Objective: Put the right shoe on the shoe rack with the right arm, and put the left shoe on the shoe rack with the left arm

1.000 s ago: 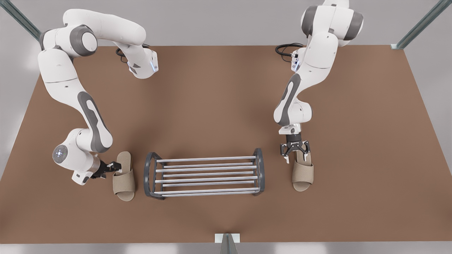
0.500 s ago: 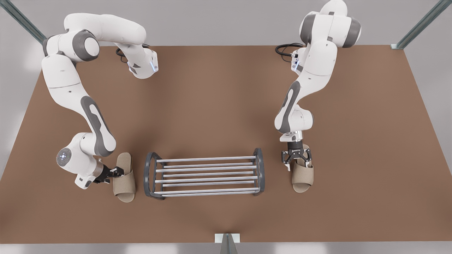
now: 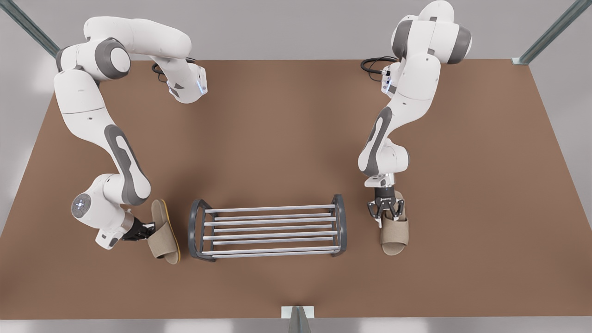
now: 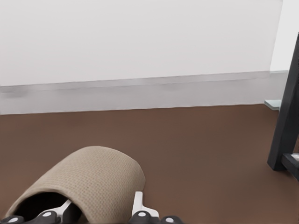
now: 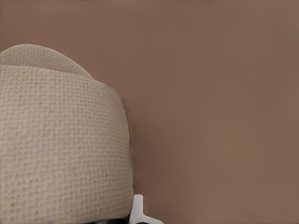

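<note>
Front view, left hand [image 3: 150, 227] sideways, gripping shoe [image 3: 163, 241]

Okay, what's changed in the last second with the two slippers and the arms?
The left pincer slid down the left shoe and gripped it, tipping it onto its edge so the yellowish sole now shows. The right pincer dropped lower and narrowed its fingers onto the right shoe, which looks flat on the table. The shoe rack stayed put.
</note>
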Controlling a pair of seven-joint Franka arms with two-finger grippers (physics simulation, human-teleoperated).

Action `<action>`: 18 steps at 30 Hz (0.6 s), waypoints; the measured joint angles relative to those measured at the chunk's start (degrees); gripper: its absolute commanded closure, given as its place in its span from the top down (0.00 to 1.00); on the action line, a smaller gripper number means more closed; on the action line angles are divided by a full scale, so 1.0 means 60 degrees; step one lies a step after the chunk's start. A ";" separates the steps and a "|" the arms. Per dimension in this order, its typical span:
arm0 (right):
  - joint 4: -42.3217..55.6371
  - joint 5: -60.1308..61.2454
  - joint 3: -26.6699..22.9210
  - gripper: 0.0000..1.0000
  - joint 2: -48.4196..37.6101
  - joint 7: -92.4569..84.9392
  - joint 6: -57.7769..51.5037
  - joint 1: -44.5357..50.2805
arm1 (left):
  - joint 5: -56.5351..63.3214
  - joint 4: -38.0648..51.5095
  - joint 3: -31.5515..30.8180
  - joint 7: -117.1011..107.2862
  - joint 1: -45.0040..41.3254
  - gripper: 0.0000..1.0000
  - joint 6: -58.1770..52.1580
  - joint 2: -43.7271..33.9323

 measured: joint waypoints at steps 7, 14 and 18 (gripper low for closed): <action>0.1692 -0.0046 0.1322 0.21 -0.0737 -0.0158 -0.0795 -0.0509 | -0.0069 0.0102 0.0007 0.0000 -0.0038 0.21 0.0240 -0.0086; 0.1715 -0.0008 0.2087 0.21 -0.3617 -0.0175 -0.2364 -0.0584 | -0.0096 -0.0027 0.0114 0.0000 -0.0033 0.21 0.0661 -0.1686; 0.1704 -0.0286 0.2501 0.21 -0.4522 0.0718 -0.3651 0.0839 | -0.0344 -0.0033 0.0308 0.0000 0.0017 0.21 0.1338 -0.3749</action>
